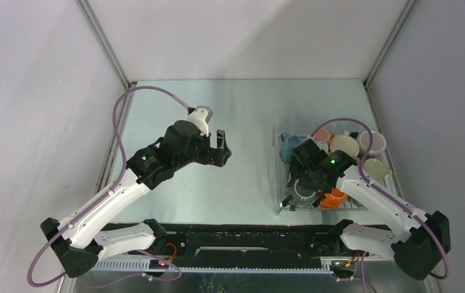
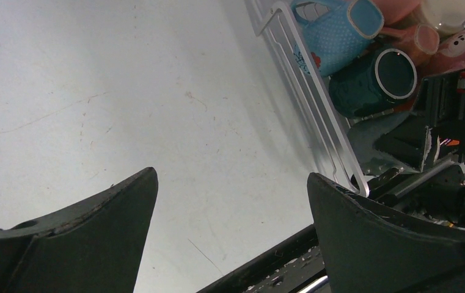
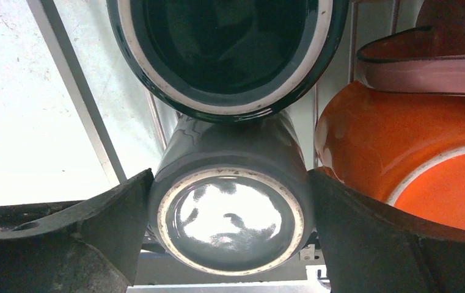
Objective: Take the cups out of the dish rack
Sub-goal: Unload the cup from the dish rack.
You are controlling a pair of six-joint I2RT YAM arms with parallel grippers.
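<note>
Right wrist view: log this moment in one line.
left pincer: open, above table | right pincer: open, straddling grey mug | mug: in dish rack

Left arm [image 1: 113, 195]: extended forward and inward, elbow bent, wrist turned toward table centre. Left gripper [image 1: 222, 148]: slanted downward, jaws spread wide.
Right arm [image 1: 376, 198]: angled forward-left, forearm low, wrist pitched down. Right gripper [image 3: 230, 176]: pointing downward, jaws spread fully apart.

White arms [image 1: 110, 201], black joints [image 1: 181, 139], looping purple cables [image 1: 118, 131], black tools [image 1: 222, 146].
</note>
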